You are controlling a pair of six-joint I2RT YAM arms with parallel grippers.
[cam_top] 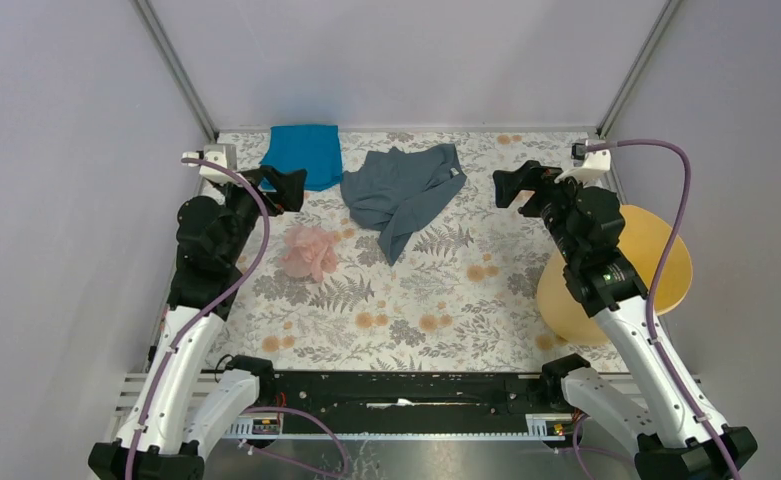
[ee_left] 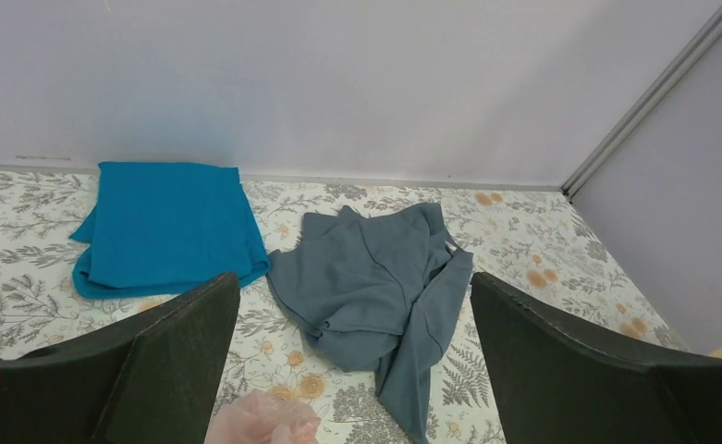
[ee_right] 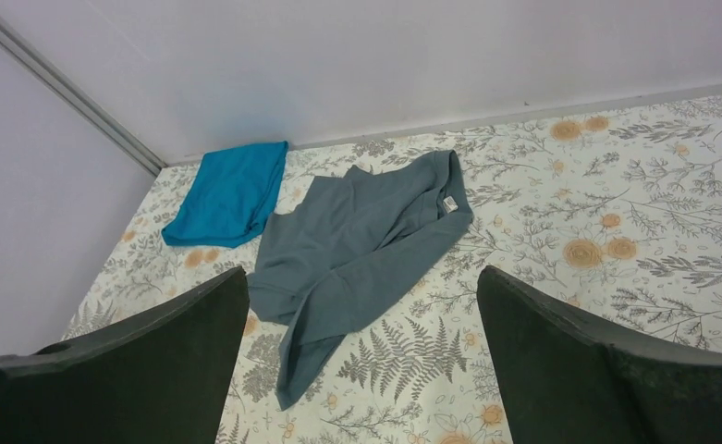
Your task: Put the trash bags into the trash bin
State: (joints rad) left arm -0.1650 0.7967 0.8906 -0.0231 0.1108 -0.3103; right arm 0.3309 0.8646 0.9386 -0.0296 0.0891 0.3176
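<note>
- Floral-print cloth with ferns and orange blossoms covers the table [cam_top: 416,300], which is enclosed by plain pale walls with metal posts at the two far corners.
- The pale-pink trash bag [cam_top: 310,250] lies crumpled on the cloth at about 9 o'clock from the table's middle. It is outside the bin and well apart from it, with nothing gripping it.
- In the left wrist view, a corner of the bag shows at the bottom edge, just beside the left finger.
- The yellow-orange trash bin [cam_top: 656,260] sits at the table's right edge, at about 3 o'clock. The right arm partly hides it, and I cannot tell whether it stands upright or leans.
- A grey-blue garment [cam_top: 403,190] sprawls rumpled at about 12 o'clock, with one narrow end trailing toward the table's middle.
- A bright blue folded cloth [cam_top: 304,155] lies at about 11 o'clock against the back wall, just beside the garment.
- The left gripper [cam_top: 286,188] hangs above the cloth between the blue cloth and the bag. It points toward the garment, and its fingers [ee_left: 172,351] are spread wide with nothing between them.
- The right gripper [cam_top: 511,187] hangs at about 1 o'clock, aimed toward the garment. Its fingers [ee_right: 569,351] are also wide apart and hold nothing.
- Both arms rise from the near edge, trailing lilac cables.
</note>
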